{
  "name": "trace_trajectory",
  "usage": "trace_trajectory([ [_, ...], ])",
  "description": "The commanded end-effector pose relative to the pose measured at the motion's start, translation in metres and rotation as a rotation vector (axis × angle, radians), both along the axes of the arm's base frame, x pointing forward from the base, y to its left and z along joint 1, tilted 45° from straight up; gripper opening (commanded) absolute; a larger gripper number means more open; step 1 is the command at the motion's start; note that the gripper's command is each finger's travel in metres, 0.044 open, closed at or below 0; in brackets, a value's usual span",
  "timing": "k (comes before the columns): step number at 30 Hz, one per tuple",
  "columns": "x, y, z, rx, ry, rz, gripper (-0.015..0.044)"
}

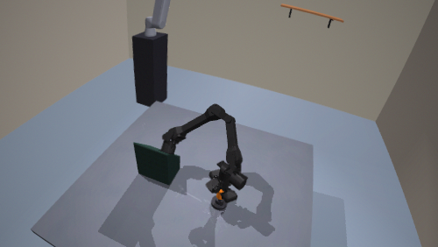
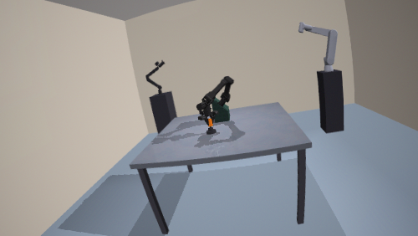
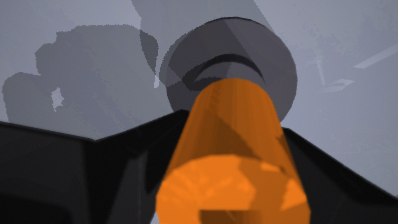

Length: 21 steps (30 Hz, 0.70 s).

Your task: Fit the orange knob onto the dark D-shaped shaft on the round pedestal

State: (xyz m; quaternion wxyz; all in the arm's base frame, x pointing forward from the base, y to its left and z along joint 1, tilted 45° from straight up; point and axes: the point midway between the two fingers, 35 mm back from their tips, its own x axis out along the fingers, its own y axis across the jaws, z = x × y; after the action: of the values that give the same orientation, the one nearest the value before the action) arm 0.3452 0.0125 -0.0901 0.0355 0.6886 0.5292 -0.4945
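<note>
The orange knob (image 1: 220,194) (image 2: 211,123) (image 3: 230,180) is held upright between the fingers of my gripper (image 1: 222,191) (image 2: 210,119) (image 3: 231,127), which is shut on it. The dark round pedestal (image 1: 214,205) (image 2: 211,132) (image 3: 280,60) stands on the table directly under the knob. In the wrist view the knob's lower end covers the near part of the pedestal, with a dark curved band just beyond it. The D-shaped shaft cannot be made out, and the knob's underside is hidden. I cannot tell whether the knob touches the shaft.
A dark green block (image 1: 153,164) (image 2: 222,112) stands by the arm's base on the grey table (image 1: 280,153) (image 2: 267,134). Beyond the table, a grey arm (image 1: 161,13) (image 2: 331,46) stands on a black pillar (image 1: 149,70) (image 2: 331,100).
</note>
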Motion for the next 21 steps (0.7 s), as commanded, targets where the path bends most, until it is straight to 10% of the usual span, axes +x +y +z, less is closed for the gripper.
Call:
trace_trajectory([
  [1,0.0005,-0.003,-0.0009,0.0,0.005,-0.015,0.0],
  [21,0.0011,0.0004,-0.0029,0.0,0.005,-0.015,0.0],
])
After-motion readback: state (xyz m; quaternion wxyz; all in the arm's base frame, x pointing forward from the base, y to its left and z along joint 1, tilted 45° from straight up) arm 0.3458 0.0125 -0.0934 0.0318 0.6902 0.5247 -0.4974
